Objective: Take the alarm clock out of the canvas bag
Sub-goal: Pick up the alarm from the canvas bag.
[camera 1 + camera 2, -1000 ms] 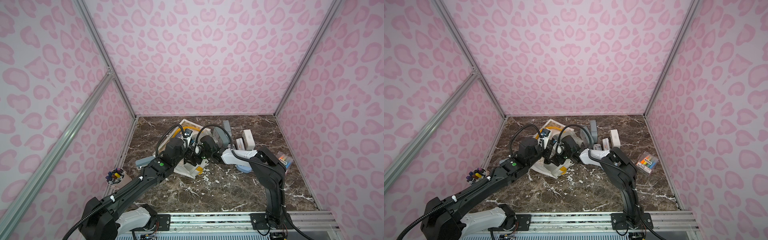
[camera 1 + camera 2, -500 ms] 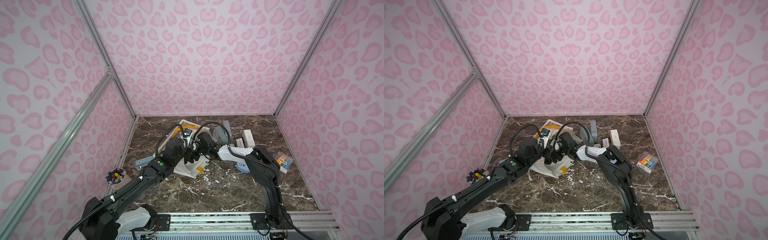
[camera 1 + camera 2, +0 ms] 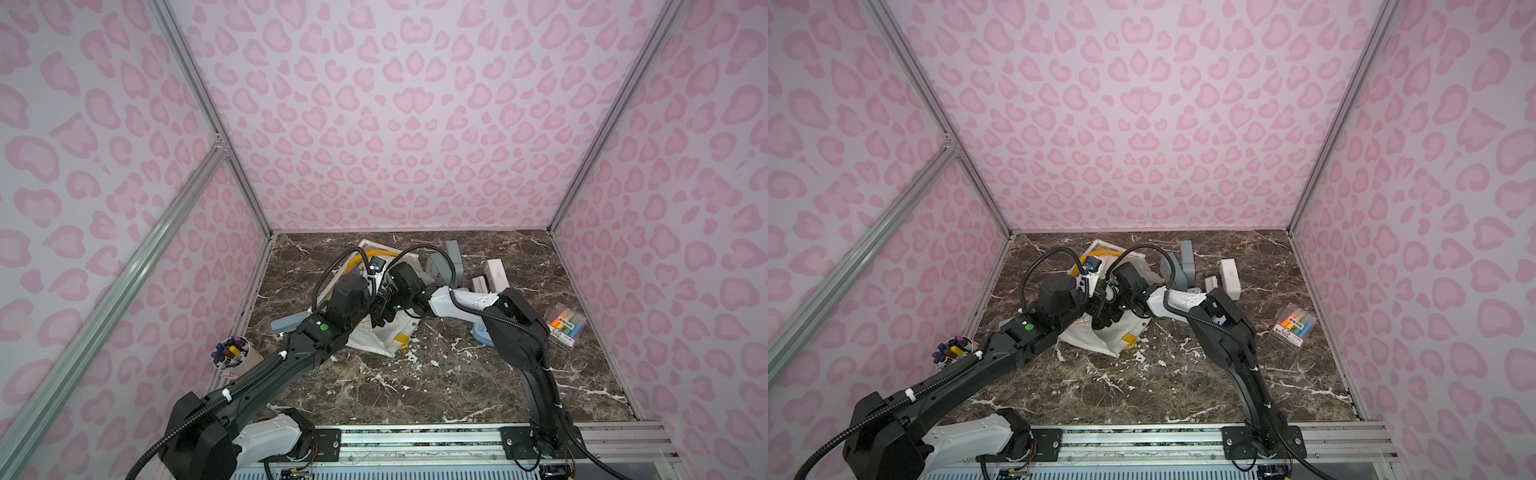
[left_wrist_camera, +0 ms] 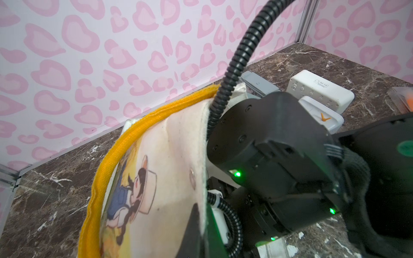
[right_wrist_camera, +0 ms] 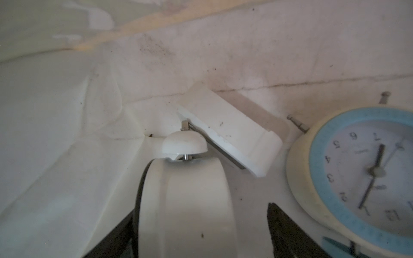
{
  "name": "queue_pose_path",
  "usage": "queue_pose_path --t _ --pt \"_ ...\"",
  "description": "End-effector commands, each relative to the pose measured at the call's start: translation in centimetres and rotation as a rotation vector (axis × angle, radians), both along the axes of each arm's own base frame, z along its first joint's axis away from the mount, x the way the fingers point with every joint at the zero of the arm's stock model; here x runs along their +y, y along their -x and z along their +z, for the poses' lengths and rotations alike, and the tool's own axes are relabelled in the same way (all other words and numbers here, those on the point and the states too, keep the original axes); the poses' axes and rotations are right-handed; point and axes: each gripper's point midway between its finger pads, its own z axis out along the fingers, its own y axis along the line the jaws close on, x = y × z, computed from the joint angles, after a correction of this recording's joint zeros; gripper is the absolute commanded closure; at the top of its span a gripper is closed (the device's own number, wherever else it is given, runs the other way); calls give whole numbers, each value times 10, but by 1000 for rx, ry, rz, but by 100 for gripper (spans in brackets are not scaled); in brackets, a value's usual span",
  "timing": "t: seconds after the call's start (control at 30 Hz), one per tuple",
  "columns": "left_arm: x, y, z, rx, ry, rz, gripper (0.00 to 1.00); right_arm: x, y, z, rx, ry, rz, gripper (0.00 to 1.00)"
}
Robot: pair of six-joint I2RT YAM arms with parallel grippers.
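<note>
Now we're seeing left gripper (image 4: 201, 227) pinching canvas bag (image 4: 169, 156) rim, right gripper (image 5: 199, 230) sitting spread around white alarm clock (image 5: 185, 189) inside

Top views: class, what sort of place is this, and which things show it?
Most likely a robot test booth, not a home: left arm and right arm bolted to an aluminium rail, a marble-look tabletop walled by pink heart-print panels, and props such as the canvas bag and a highlighter pack.
</note>
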Motion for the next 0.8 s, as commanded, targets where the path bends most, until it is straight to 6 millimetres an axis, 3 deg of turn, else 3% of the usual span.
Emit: queue_pose_path --t 0.0,0.37,0.47,0.77 --pt "-13 2 19 -41 57 -57 97 1 2 -3 16 -2 9 18" --pt "-8 1 19 -44 51 -33 97 0 2 4 10 -12 -1 41" --pt "-6 0 17 -42 46 -23 97 -6 7 -3 20 4 -7 43" --pt "-3 -2 17 -44 45 -1 97 -16 10 7 20 -23 -41 52"
